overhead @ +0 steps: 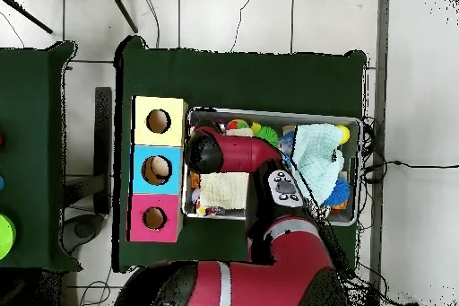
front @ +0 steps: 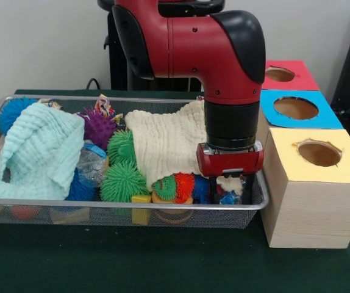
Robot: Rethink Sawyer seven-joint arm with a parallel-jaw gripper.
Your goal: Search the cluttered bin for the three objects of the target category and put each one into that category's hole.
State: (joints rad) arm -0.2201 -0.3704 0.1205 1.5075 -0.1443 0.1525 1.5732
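Note:
The wire mesh bin (front: 163, 206) is full of clutter; it also shows in the overhead view (overhead: 357, 141). One crushed clear bottle (front: 91, 165) with blue on it lies half under a mint cloth (front: 38, 152). My gripper (front: 230, 186) is lowered into the bin's front right corner, beside the boxes. A pale thing sits right at it, and a clear and blue piece (front: 228, 197), perhaps a bottle, lies just below. No other bottle shows. In the overhead view the arm (overhead: 204, 152) hides the gripper.
Three wooden boxes with holes stand beside the bin: yellow (front: 318, 152), blue (front: 296, 108) and red (front: 280, 74). A cream cloth (front: 166, 143) drapes over spiky balls, green (front: 122, 183), red (front: 99, 128) and blue (front: 13, 112). Small blocks lie along the front wall.

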